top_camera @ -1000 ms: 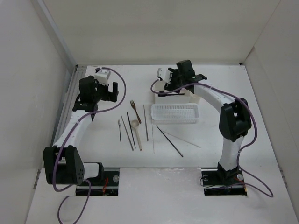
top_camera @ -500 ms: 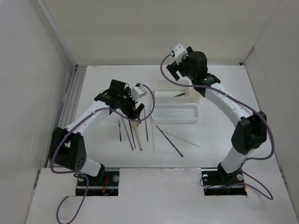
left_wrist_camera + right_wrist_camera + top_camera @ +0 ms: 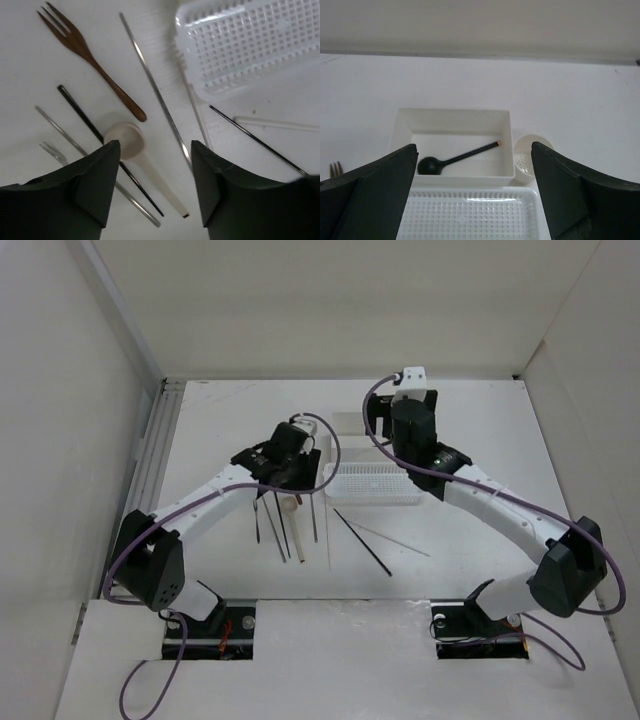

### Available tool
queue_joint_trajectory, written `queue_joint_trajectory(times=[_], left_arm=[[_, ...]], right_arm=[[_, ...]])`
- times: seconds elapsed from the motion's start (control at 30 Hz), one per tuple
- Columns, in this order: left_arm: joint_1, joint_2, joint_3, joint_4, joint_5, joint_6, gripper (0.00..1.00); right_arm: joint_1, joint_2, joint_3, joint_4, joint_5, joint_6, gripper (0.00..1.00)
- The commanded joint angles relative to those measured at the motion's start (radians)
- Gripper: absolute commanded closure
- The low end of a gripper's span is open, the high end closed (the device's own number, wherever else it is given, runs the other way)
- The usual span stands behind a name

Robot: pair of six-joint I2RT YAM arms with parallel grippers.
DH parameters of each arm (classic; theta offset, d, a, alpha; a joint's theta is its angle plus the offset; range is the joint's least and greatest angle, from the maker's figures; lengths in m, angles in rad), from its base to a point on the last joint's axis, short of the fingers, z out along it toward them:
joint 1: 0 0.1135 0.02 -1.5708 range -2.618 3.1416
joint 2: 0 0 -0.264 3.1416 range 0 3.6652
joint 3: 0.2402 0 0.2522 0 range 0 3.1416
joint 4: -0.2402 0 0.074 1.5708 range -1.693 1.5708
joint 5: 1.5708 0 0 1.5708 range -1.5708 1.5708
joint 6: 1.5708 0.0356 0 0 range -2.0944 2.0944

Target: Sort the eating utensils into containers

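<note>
Lying inside the white box (image 3: 454, 120), one black spoon (image 3: 431, 165)

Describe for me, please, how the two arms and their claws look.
The left arm and right arm have slim white links joined by chunky black joints. A purple cable loops along each. A small white camera box sits at the wrist. The left claw and right claw each have two broad, dark, matte, wedge-shaped fingers without markings.
</note>
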State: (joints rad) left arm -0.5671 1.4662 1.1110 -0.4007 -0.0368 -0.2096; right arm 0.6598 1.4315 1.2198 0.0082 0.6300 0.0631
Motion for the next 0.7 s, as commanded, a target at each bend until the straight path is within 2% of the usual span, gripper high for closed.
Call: queue_joint_trajectory(times=[0.0,0.03,0.07,0.13,0.27,0.43,0.47,0.67], left_arm=[[-0.089,-0.031,-0.042,-0.065,-0.091,-0.158,0.47],[-0.089,-0.03,-0.071,-0.066,-0.091,-0.175,0.54],[-0.089,-0.03,-0.091,-0.066,-0.091,-0.194,0.54],[-0.08,-0.041,-0.126,-0.066,-0.063,-0.247,0.54],[-0.071,-0.031,-0.163,-0.066,0.002,-0.27,0.42],[-0.092,-0.018,-0.227,0.025,0.077,-0.28,0.41],[-0.102,-0.018,-0.227,0.036,0.087,-0.28,0.44],[-0.102,-0.007,-0.287,0.054,0.091,-0.303,0.48]], right_arm=[[-0.008,-0.118,-0.061,0.033,0.145,0.115,0.0],[-0.008,-0.143,-0.098,0.033,0.145,0.13,0.0],[-0.008,-0.164,-0.115,0.033,0.145,0.13,0.0],[-0.008,-0.224,-0.146,0.033,0.134,0.13,0.0],[0.001,-0.313,-0.199,0.024,0.08,0.139,0.0],[0.001,-0.391,-0.255,0.024,0.099,0.139,0.0],[0.001,-0.391,-0.266,0.015,0.099,0.139,0.0],[0.001,-0.401,-0.266,0.006,0.129,0.112,0.0]])
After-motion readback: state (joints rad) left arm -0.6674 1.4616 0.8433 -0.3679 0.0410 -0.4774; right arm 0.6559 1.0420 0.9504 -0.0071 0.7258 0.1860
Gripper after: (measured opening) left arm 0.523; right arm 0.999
